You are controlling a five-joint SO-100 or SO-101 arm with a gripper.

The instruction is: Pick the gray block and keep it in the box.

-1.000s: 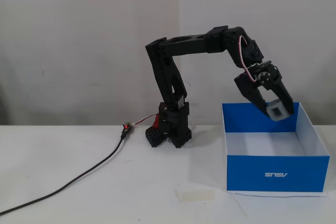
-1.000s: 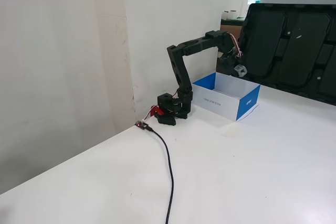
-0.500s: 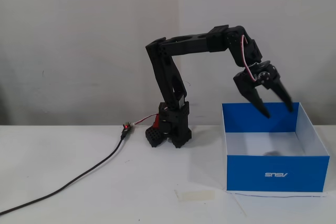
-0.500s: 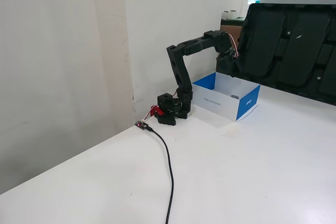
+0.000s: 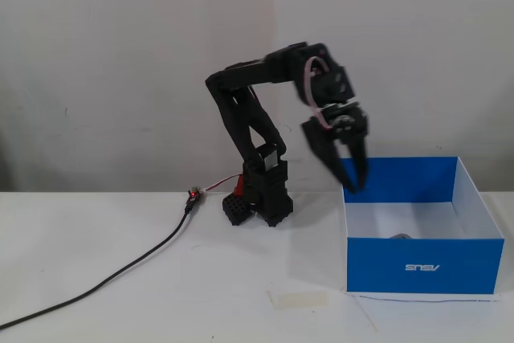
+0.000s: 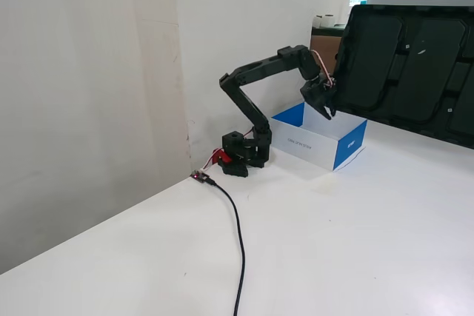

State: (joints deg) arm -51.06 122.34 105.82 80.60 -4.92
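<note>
Gripper (image 5: 351,185) hangs tips-down over the box's left wall in a fixed view, empty; its fingers look nearly together there, but how far apart they are I cannot tell for sure. In the other fixed view the gripper (image 6: 326,114) sits above the box, dark against the black panel (image 6: 415,64) behind. Box (image 5: 422,267) stands on the white table (image 5: 120,303), right of the arm's base (image 5: 261,198), blue front with a white logo facing near. Block (image 5: 401,237) lies inside on the white floor, only its gray top showing just over the front wall, left of middle. A black cable (image 5: 112,275) trails from the base toward the near left. A strip of tape (image 5: 299,300) lies just left of the box's near corner.
</note>
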